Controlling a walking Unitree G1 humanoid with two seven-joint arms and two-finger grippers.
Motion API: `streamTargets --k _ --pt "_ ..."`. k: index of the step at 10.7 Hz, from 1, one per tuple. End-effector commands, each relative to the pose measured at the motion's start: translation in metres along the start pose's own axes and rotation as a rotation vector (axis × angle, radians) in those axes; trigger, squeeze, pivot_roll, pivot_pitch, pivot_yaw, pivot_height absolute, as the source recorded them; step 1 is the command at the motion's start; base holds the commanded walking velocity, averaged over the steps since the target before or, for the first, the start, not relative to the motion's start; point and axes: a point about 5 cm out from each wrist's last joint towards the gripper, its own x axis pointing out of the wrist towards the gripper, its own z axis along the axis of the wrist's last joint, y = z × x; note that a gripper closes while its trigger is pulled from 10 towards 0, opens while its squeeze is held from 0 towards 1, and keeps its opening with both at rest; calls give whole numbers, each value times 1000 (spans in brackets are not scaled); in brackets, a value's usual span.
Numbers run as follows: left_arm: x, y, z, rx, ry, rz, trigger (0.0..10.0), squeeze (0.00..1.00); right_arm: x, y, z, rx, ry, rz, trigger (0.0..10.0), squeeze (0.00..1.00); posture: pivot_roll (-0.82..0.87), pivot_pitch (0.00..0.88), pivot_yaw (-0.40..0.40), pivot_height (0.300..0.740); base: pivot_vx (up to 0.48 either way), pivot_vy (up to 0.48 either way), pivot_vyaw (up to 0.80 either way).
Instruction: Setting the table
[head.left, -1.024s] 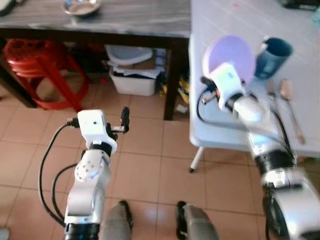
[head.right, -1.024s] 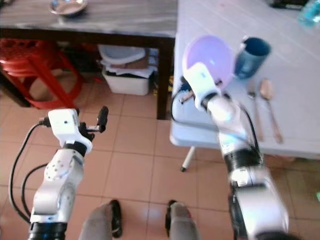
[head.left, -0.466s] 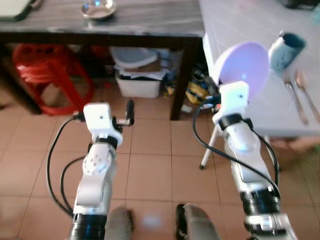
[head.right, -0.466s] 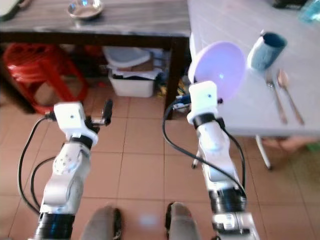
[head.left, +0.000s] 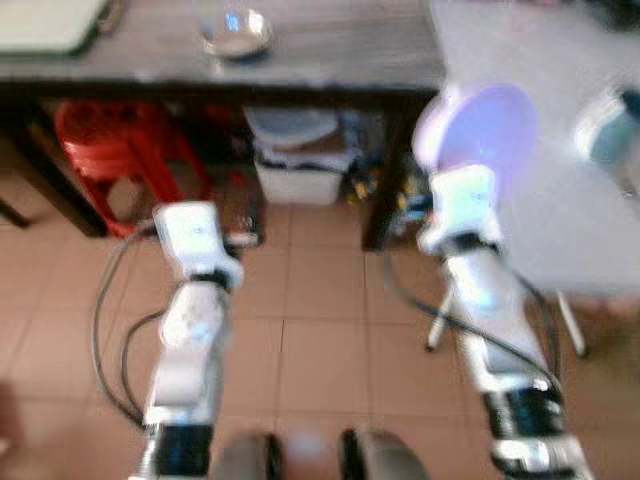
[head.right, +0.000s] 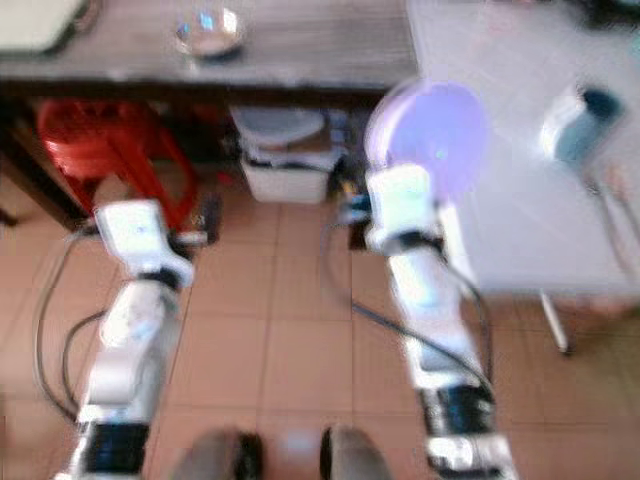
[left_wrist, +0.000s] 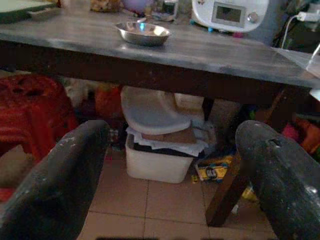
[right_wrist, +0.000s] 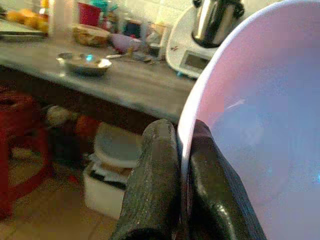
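My right gripper (right_wrist: 183, 150) is shut on the rim of a lilac bowl (head.left: 482, 133), holding it on edge in the air at the corner where the white table (head.left: 575, 235) meets the dark grey table (head.left: 320, 50). In the right wrist view the bowl (right_wrist: 255, 125) is large and close, pinched between both fingers. A blue cup (head.left: 612, 137) stands on the white table to the bowl's right. My left gripper (left_wrist: 170, 165) is open with nothing in it, held over the tiled floor in front of the dark table. Both eye views are blurred.
A steel bowl (head.left: 236, 33) sits on the dark table, with a white kitchen appliance (left_wrist: 230, 12) further back. Under that table stand a red stool (head.left: 110, 140) and a white lidded bin (head.left: 298, 172). Tiled floor lies in front of me.
The whole view has shifted, so the camera moved, and it is blurred now. The right gripper has carried the bowl leftward, away from the blue cup. The left gripper stays open.
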Motion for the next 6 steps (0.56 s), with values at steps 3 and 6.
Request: streamTargets --k 3,6 --pt "-1 6 -2 -2 4 15 10000 0 -6 8 2 9 -7 16 0 0 -34 167 -10 740 458 0 0" --pt "-1 6 1 11 -21 5 10000 0 -6 9 2 -2 -6 15 10000 0 -34 167 -7 740 353 321 0"
